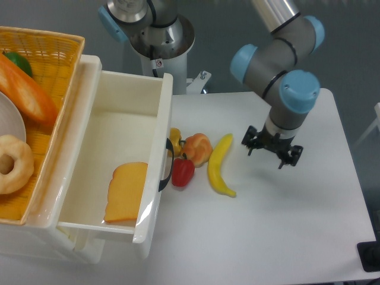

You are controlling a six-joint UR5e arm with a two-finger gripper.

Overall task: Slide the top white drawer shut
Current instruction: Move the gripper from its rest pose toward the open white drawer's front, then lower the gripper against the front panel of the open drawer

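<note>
Standing pulled out, top white drawer (113,154), handle facing right toward the table, fingers (249,148) spread, empty

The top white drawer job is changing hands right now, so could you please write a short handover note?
End effector: empty, above the table right of the banana; open.
Top white drawer: pulled fully out, a slice of bread inside, black handle facing the fruit.
Done: nothing on the drawer yet.
Left: reach the drawer front and push it shut. The red pepper and orange sit close to the front.
</note>
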